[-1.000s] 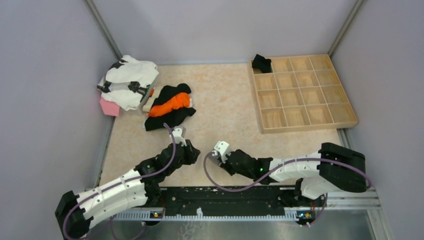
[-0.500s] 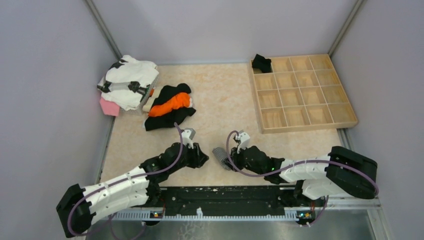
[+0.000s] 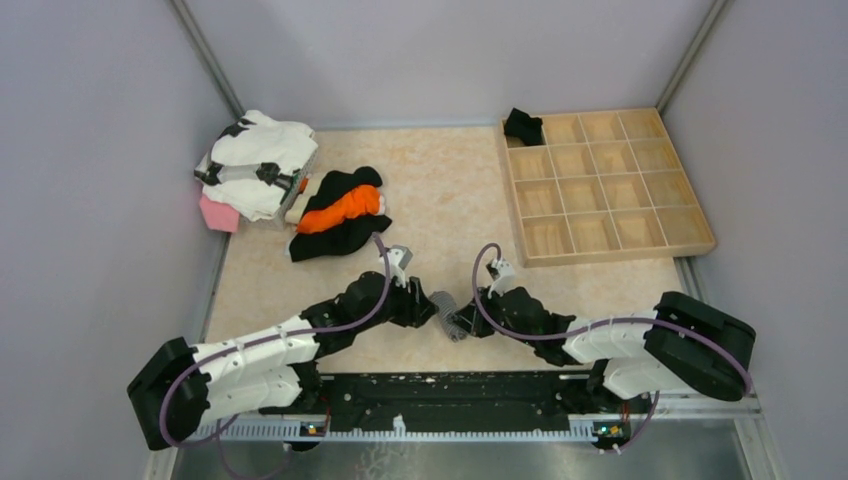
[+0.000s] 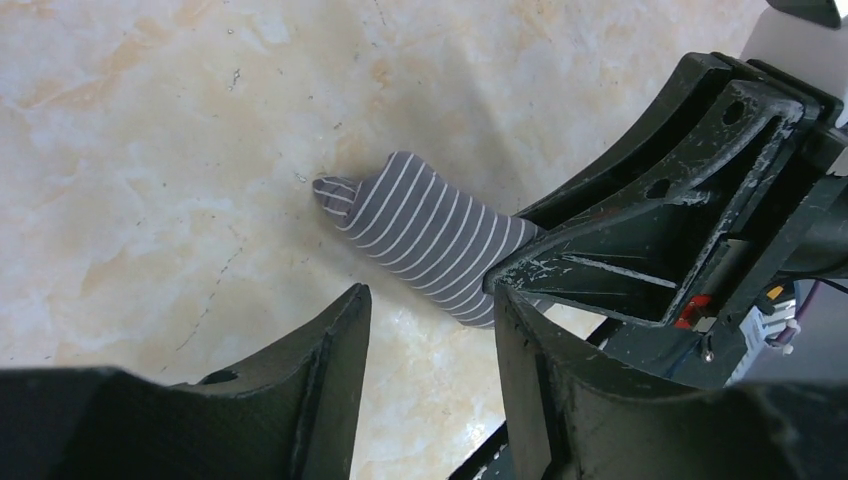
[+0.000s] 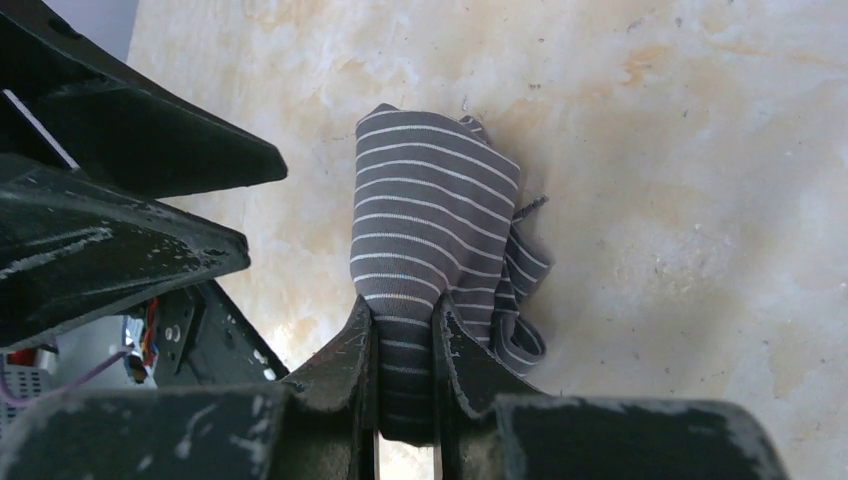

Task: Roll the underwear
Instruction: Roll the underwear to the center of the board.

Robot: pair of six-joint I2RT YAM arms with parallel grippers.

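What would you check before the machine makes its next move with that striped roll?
1. Right pincer shut on striped underwear: ok.
2. Left pincer open, nothing held in it: ok.
3. Underwear rolled tidily: not ok, a loose fold bulges at one side.
4. Underwear lifted off the table: cannot tell.
5. Wooden tray has free slots beside the black underwear: ok.

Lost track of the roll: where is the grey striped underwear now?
In the top view, the grey striped underwear lies on the table near its front edge, beside the left gripper, pinched by the right gripper.
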